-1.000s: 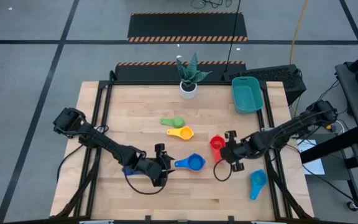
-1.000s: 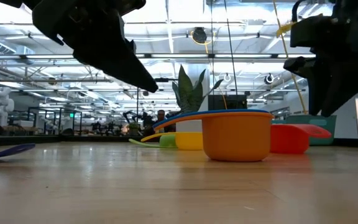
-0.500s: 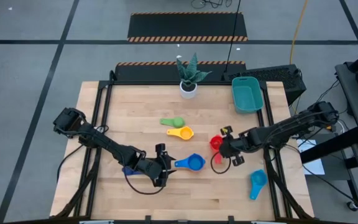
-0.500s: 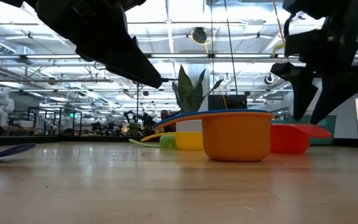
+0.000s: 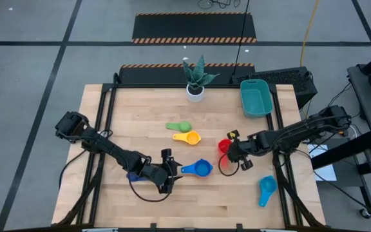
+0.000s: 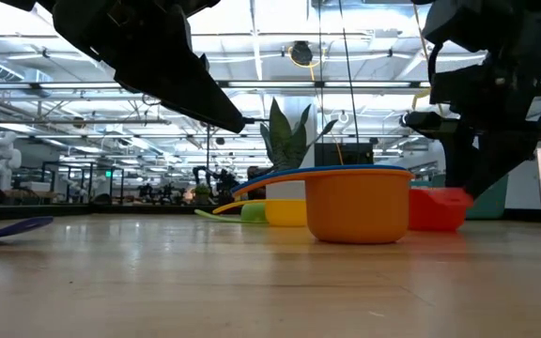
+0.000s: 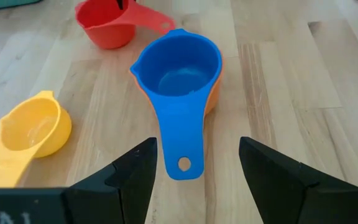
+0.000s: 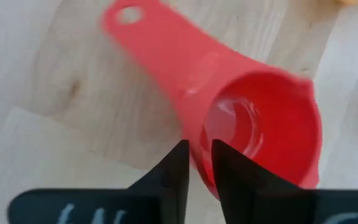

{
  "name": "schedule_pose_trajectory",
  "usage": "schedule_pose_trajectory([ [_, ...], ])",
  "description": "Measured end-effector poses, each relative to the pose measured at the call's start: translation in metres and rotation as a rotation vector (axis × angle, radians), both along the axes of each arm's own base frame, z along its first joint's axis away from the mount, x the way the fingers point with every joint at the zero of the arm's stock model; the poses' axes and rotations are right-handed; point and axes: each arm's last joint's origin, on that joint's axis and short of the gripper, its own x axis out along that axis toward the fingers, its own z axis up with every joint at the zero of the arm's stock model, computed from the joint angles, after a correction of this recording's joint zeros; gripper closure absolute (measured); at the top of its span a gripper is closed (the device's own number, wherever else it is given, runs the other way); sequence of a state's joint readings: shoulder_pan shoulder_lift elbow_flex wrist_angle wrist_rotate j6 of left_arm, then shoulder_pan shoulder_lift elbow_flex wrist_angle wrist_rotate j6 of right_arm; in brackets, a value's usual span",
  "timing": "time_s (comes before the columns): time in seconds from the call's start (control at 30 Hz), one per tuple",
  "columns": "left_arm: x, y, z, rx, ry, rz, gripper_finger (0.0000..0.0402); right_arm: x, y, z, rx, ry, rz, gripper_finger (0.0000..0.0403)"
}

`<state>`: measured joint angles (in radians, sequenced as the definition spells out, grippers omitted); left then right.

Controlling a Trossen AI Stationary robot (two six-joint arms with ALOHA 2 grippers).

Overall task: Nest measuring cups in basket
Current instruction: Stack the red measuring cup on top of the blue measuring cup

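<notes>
A blue measuring cup (image 7: pixel 178 68) sits nested in an orange one (image 6: pixel 358 207) at the table's middle front. My left gripper (image 7: pixel 197 155) stands open just short of the blue handle's end (image 7: pixel 184 165), touching nothing. To the right, the red cup (image 5: pixel 223 147) stands upright on the table with my right gripper (image 5: pixel 230 150) closing on it. Yellow (image 5: pixel 189 137) and green (image 5: pixel 179 126) cups lie farther back. A light blue cup (image 5: pixel 266 188) lies at the front right. The teal basket (image 5: pixel 256 98) stands at the far right corner. My right gripper is closing on the red cup's wall (image 8: pixel 201 146) beside the root of its handle, one finger inside the bowl (image 8: pixel 229 171) and one outside (image 8: pixel 178 171). The fingers come from above, slanting down from the table's right. The cup stands upright with its bottom on the table.
A potted plant in a white pot (image 5: pixel 195 82) stands at the far edge, left of the basket. A dark blue piece (image 5: pixel 133 176) lies under my left arm. Bare wood lies between the red cup and the basket.
My right gripper has moved toward the table's left and down onto the red cup, rolling as it went. Its fingers are closing on the cup's wall. The cup stays on the table.
</notes>
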<state>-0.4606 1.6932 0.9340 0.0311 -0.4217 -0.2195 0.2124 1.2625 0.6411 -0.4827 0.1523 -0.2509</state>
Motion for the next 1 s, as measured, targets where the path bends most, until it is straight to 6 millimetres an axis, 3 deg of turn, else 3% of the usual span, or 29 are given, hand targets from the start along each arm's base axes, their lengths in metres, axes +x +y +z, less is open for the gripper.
schedule_pose_trajectory([
  [0.23,-0.001,-0.002,0.000,-0.002,0.000,-0.005,0.0172,0.001,0.001,0.001,0.081,-0.019,-0.112,0.0397],
  [0.57,-0.001,-0.001,0.000,0.004,-0.008,0.013,0.0172,0.004,0.009,0.012,0.248,-0.034,-0.490,0.0400],
  [0.8,-0.001,-0.001,0.000,-0.006,-0.011,0.029,0.0172,0.014,0.024,0.046,0.290,-0.148,-0.719,0.0402],
  [1.0,-0.002,-0.001,-0.001,-0.019,0.007,0.048,0.0172,0.027,0.046,0.082,0.361,-0.304,-0.766,0.0402],
])
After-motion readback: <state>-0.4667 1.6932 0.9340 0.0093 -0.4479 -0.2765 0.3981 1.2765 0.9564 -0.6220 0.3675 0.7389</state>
